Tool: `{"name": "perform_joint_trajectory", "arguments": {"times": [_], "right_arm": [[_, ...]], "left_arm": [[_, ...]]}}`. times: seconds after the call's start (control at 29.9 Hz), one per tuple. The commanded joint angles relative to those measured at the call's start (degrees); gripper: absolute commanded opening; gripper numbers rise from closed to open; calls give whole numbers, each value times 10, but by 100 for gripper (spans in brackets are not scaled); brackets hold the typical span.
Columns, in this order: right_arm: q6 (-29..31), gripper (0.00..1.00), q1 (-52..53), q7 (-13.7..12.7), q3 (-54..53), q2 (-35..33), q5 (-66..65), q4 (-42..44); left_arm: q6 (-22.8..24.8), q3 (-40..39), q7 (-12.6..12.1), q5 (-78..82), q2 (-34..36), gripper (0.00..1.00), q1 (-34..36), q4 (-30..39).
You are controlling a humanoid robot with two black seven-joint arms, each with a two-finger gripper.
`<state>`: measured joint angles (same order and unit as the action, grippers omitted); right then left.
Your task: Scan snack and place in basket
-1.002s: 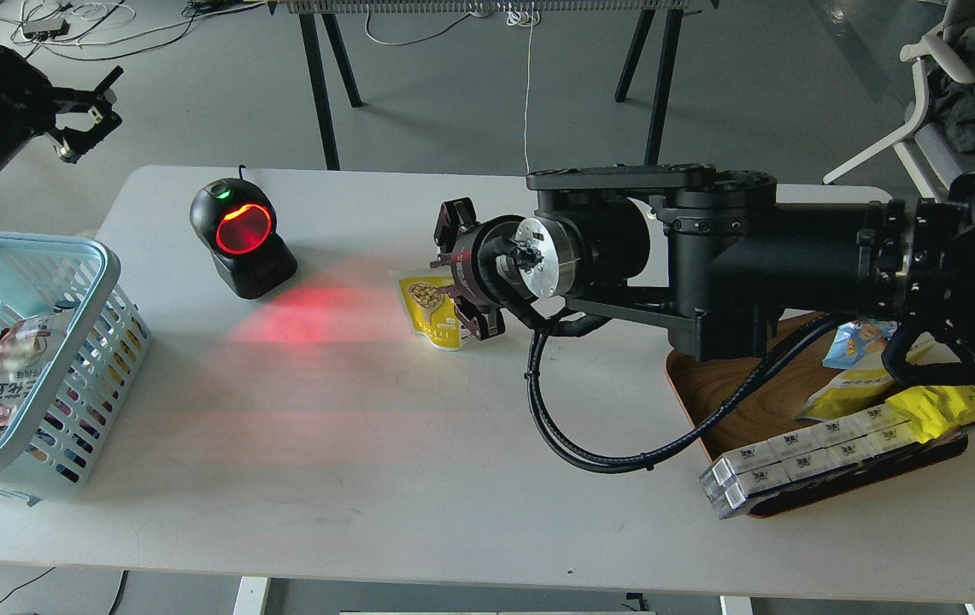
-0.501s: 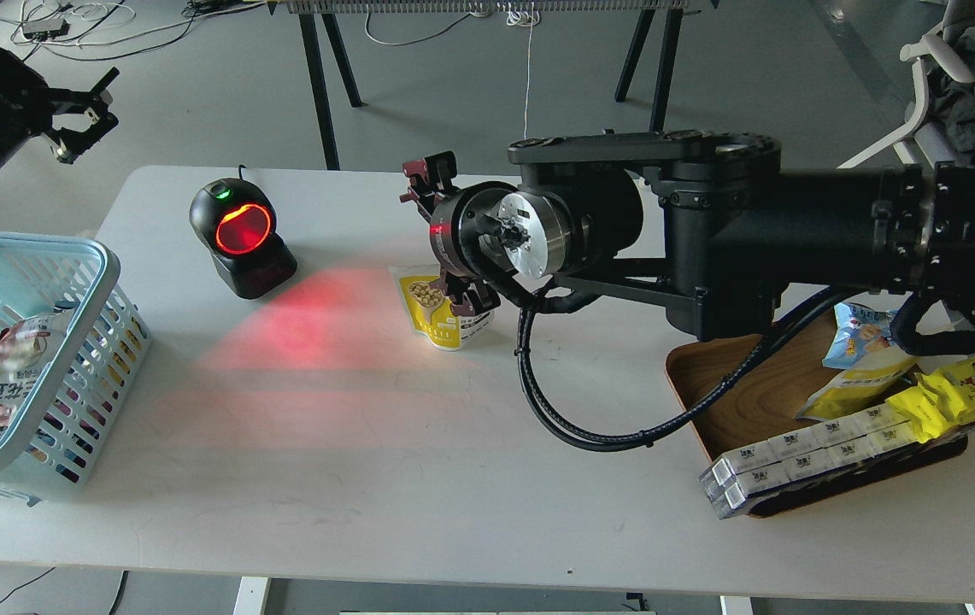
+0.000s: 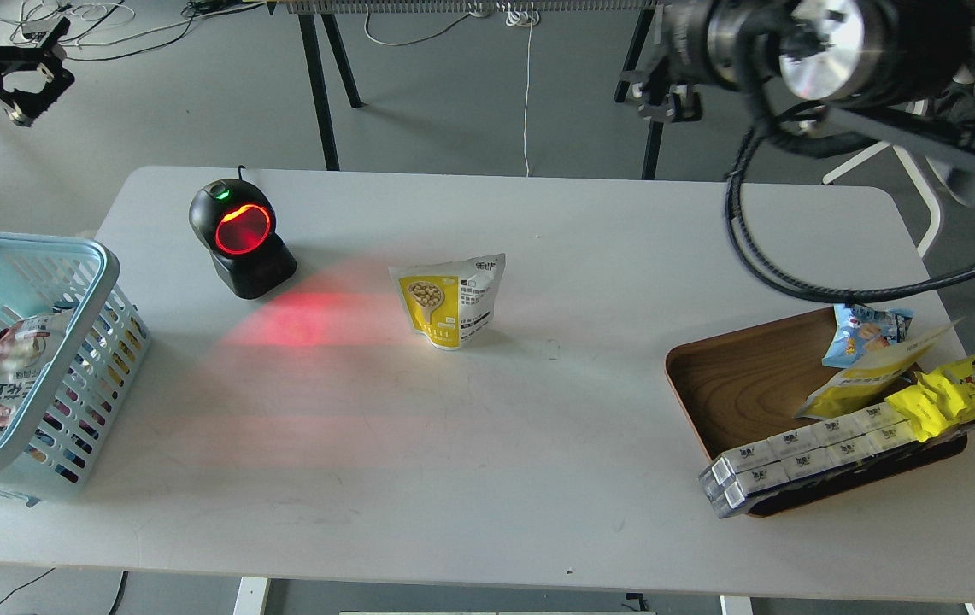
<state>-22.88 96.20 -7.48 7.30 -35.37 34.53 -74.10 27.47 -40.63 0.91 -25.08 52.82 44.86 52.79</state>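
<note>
The snack (image 3: 450,301), a yellow-and-white pouch picturing beans, stands upright and alone at the middle of the white table (image 3: 487,461). The black scanner (image 3: 241,237) glows red to its left and casts red light on the table between them. The light blue basket (image 3: 102,282) stands tilted at the table's left edge. My right gripper (image 3: 665,92) is high at the top right, far from the pouch, holding nothing; it is dark against table legs. My left gripper (image 3: 61,51) is open and empty at the top left, above and behind the basket.
A red-and-white packet (image 3: 8,376) lies in the basket. A brown wooden tray (image 3: 735,384) at the right holds a blue packet (image 3: 867,329), a bright yellow wrapper (image 3: 970,384) and white boxes (image 3: 812,453). My right arm's black cable (image 3: 760,265) hangs above the table's right side.
My right gripper has let go of the pouch and risen up and to the right, away from the table. The pouch stays standing. My left gripper has drifted up and left.
</note>
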Motion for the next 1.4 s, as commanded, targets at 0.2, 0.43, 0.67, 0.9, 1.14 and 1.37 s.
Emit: {"name": "perform_joint_trajectory", "arguments": {"times": [0.2,0.43,0.67,0.9,1.14,1.37], "right_arm": [[177,96,-144,18,-120,-174,0,15],[367,96,-278,56,-193,-193,3,111],[466,97,-375,109,-235,-193,4,148],[486,98,-411,140,-236,-184,4,190],[482,98,-425,140,-236,-170,3,205],[479,98,-433,140,-234,-170,1,209]], "left_arm": [[2,1,-4,166,88,100,25,70],[0,2,-4,381,186,100,25,190],[0,-2,-5,556,209,100,41,288],[-8,-2,-4,805,110,100,71,340],[-51,8,-6,1073,21,100,66,400],[-51,49,-6,1332,-54,100,58,416]]}}
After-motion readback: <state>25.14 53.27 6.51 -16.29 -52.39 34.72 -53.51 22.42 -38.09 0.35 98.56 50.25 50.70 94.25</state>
